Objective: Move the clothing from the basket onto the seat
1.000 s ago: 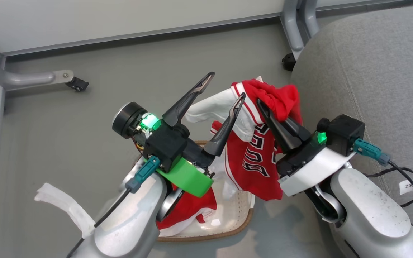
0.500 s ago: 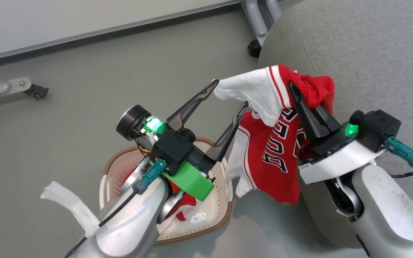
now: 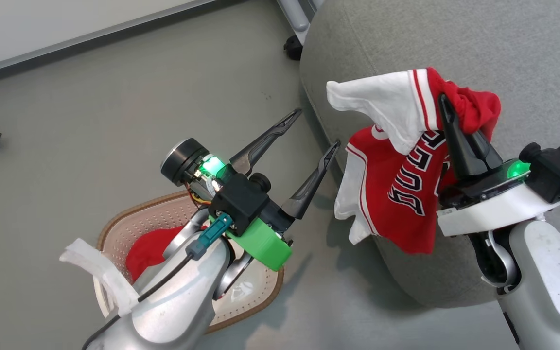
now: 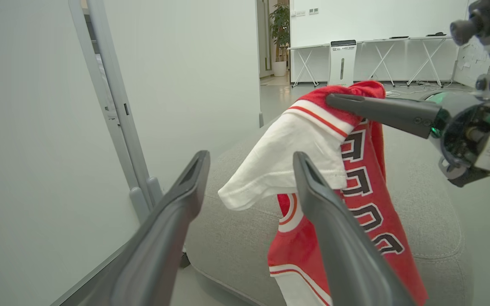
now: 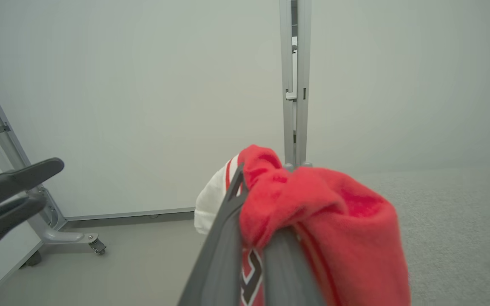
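Observation:
My right gripper (image 3: 444,104) is shut on the bunched shoulder of a red jersey (image 3: 401,189) with black-and-white lettering and a white sleeve. The jersey hangs in the air over the rounded front corner of the grey seat (image 3: 455,43). The right wrist view shows red fabric (image 5: 334,221) draped over that gripper (image 5: 249,187). My left gripper (image 3: 318,127) stands open and empty between the basket and the seat. Its wrist view looks past its own tips (image 4: 251,156) at the jersey (image 4: 364,199). The cream basket (image 3: 129,223) sits on the floor under my left arm, with another red garment (image 3: 151,248) inside.
Grey floor lies to the left of the seat. A pale partition wall runs along the back, with a grey post and a black caster (image 3: 292,48) by the seat's far corner. A second caster foot (image 5: 96,245) stands farther left.
The head camera has swung right, shifting the whole picture left. My right gripper has carried the jersey from above the basket to over the seat's corner. The left gripper stays open.

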### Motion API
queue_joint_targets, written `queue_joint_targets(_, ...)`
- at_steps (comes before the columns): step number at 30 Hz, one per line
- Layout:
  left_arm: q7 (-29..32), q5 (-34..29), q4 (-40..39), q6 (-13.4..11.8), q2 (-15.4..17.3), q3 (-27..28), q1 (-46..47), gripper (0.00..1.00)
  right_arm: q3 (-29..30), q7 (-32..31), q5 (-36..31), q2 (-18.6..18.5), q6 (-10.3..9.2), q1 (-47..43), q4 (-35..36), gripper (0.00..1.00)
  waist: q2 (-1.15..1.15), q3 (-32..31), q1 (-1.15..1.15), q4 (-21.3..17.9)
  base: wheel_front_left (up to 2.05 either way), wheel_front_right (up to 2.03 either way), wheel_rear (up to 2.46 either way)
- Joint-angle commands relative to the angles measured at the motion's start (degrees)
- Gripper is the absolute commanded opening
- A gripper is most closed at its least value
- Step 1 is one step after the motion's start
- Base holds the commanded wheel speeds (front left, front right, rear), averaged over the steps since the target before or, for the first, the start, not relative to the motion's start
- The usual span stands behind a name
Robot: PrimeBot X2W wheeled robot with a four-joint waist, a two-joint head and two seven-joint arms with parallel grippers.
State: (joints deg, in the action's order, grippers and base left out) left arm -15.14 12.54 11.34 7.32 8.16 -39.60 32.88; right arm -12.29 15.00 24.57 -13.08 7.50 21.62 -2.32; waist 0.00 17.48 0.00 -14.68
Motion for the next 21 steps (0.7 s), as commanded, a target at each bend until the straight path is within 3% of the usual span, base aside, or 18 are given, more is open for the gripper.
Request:
queue_joint_targets(1,0.0,-0.6,0.2,0.2,0.4,0.0,0.9,1.00,0.7,0.3,-0.4,0.2,-0.02,-0.9,0.3,0.00,0.00,0.9,0.00,-1.6,0.00,0.00,0.00)
queue_joint_targets(13,0.0,-0.8,1.1,0.2,0.9,-0.5,0.8,1.00,3.7,0.3,-1.8,1.4,-0.02,-2.2,0.0,0.00,0.00,1.2,0.00,-4.2,0.00,0.00,0.00)
queue_joint_targets(21,0.0,-1.0,0.9,0.2,1.0,-0.4,0.4,1.00,6.8,0.3,-3.1,1.0,-0.02,2.5,-0.5,0.00,0.00,2.0,0.00,-4.1,0.00,0.00,0.00)
